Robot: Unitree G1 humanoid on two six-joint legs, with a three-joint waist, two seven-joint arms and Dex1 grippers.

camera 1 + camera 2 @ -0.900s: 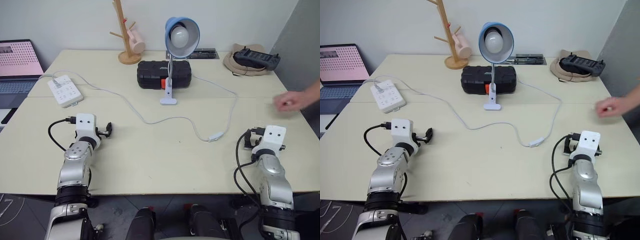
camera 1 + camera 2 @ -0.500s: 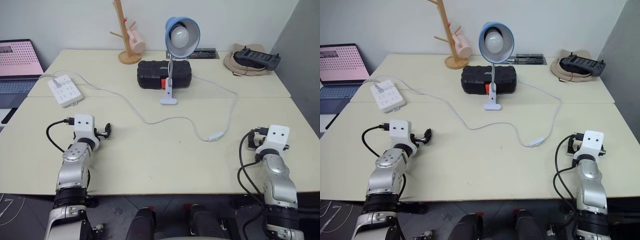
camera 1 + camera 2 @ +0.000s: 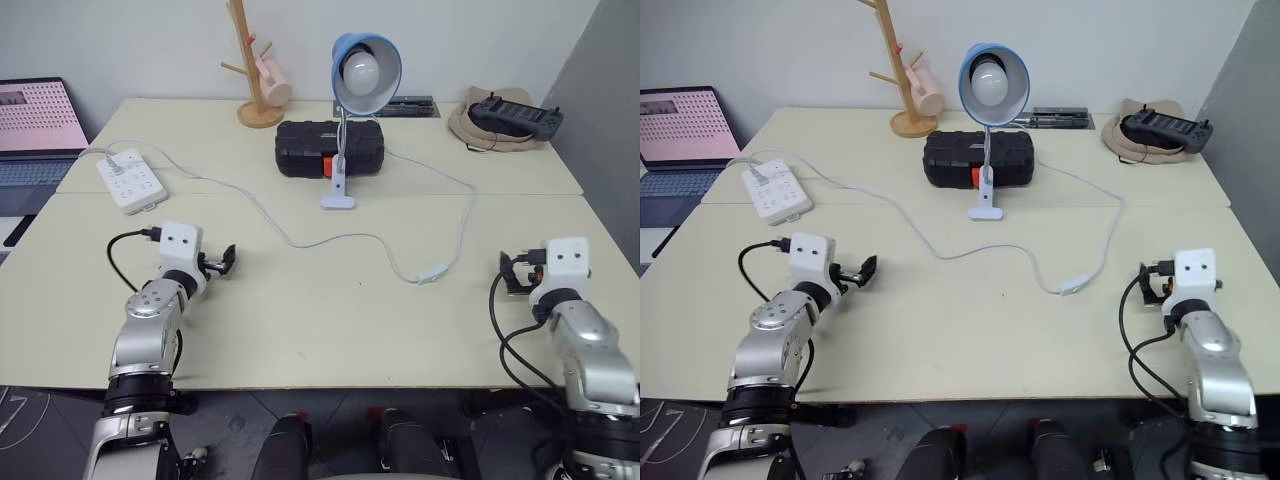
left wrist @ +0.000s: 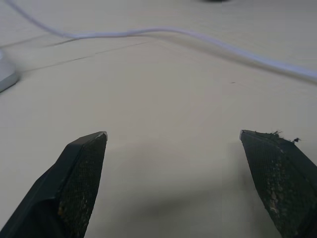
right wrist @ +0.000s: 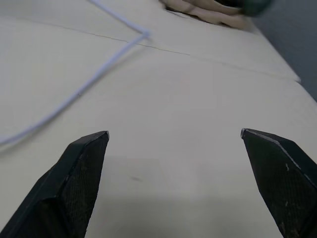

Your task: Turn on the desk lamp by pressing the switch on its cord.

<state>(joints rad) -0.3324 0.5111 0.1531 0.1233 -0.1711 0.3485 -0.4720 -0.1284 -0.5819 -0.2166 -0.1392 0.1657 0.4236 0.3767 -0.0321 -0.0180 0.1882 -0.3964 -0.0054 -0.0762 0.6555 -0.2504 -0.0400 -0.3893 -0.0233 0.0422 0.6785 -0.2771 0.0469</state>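
Note:
The desk lamp (image 3: pixel 345 130) stands at the table's back middle, blue shade facing me, bulb dark. Its thin white cord (image 3: pixel 300 243) runs across the table, and the small white switch (image 3: pixel 432 272) lies on it right of centre. My left gripper (image 3: pixel 225 260) hovers low over the table at the near left, open, with nothing between its fingers (image 4: pixel 81 168); the cord (image 4: pixel 198 37) passes ahead of it. My right gripper (image 3: pixel 510 275) is open and empty near the right edge, a short way right of the switch, with a stretch of cord (image 5: pixel 74 96) ahead.
A white power strip (image 3: pixel 130 180) lies at the back left. A black case (image 3: pixel 328 148) sits behind the lamp, beside a wooden mug tree (image 3: pixel 250 70). A hat with a black controller (image 3: pixel 505 118) is at the back right. A laptop (image 3: pixel 35 125) stands off the left edge.
The person's hand at the right edge has left the view. My right arm has shifted a little to the right, and my left gripper a little toward the middle.

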